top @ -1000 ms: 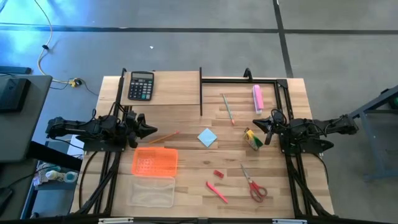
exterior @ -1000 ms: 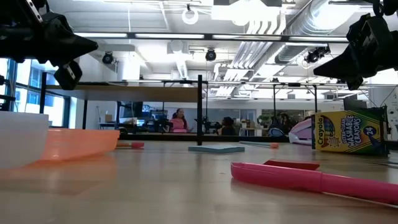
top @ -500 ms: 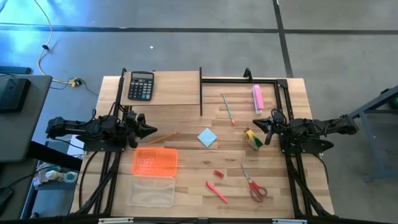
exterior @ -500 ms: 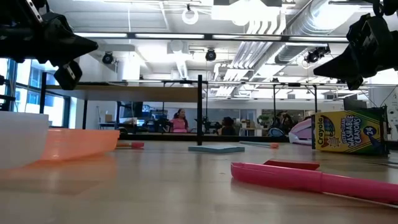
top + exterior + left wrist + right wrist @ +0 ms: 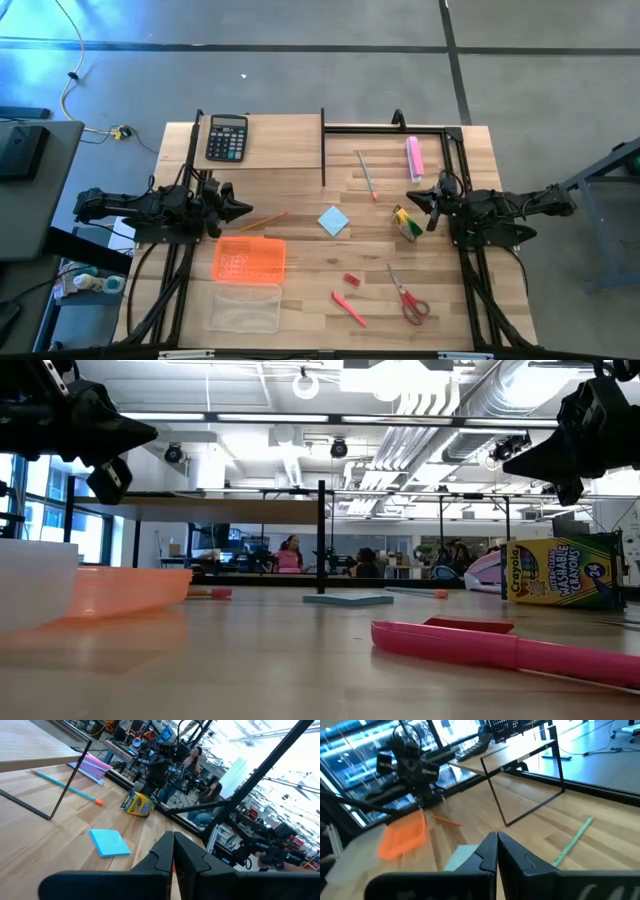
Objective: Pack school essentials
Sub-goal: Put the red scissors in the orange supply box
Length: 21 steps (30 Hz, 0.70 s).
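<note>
My left gripper (image 5: pixel 238 207) hangs with fingers together at the table's 9 o'clock edge; my right gripper (image 5: pixel 420 203), fingers also together, hangs at 3 o'clock just beside the crayon box (image 5: pixel 405 224). From centre I see the blue notepad (image 5: pixel 334 221), then scissors (image 5: pixel 409 301), pen (image 5: pixel 349 308) and eraser (image 5: pixel 351 279) toward 5 o'clock, and the orange tray (image 5: pixel 248 259) at 7 o'clock.

On the bench (image 5: pixel 300 160), the blue notepad (image 5: pixel 334 221) lies mid-bench; calculator (image 5: pixel 227 138) at ten o'clock, red-handled scissors (image 5: pixel 408 297) at five, orange tray (image 5: pixel 248 259) at seven.
</note>
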Motion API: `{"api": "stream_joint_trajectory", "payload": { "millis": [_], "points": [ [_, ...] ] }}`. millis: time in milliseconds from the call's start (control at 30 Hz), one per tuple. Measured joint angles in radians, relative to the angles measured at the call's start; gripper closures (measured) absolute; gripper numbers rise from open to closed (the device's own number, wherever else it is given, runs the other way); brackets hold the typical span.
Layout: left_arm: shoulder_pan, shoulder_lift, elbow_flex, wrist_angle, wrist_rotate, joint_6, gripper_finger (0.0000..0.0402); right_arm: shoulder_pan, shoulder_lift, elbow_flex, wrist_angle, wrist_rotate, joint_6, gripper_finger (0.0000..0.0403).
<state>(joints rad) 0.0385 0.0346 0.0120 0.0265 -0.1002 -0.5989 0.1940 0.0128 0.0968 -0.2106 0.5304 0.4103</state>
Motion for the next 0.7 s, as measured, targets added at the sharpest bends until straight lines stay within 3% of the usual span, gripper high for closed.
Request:
{"api": "stream_joint_trajectory", "payload": {
  "millis": [267, 433, 567, 700],
  "points": [
    [0.000, 0.000, 0.000, 0.000, -0.014, 0.000, 0.0401, 0.000, 0.000, 0.004, 0.178, 0.019, -0.008, 0.0402],
    [0.000, 0.000, 0.000, 0.000, -0.016, 0.000, 0.0401, 0.000, 0.006, 0.083, 0.164, 0.019, 0.038, 0.0402],
    [0.000, 0.000, 0.000, 0.000, -0.016, 0.000, 0.0401, 0.000, 0.063, 0.200, 0.098, 0.019, 0.071, 0.0403],
    [0.000, 0.000, 0.000, 0.000, -0.016, 0.000, 0.0401, 0.007, 0.192, 0.370, -0.140, 0.009, 0.222, 0.0403]
  ]
}}
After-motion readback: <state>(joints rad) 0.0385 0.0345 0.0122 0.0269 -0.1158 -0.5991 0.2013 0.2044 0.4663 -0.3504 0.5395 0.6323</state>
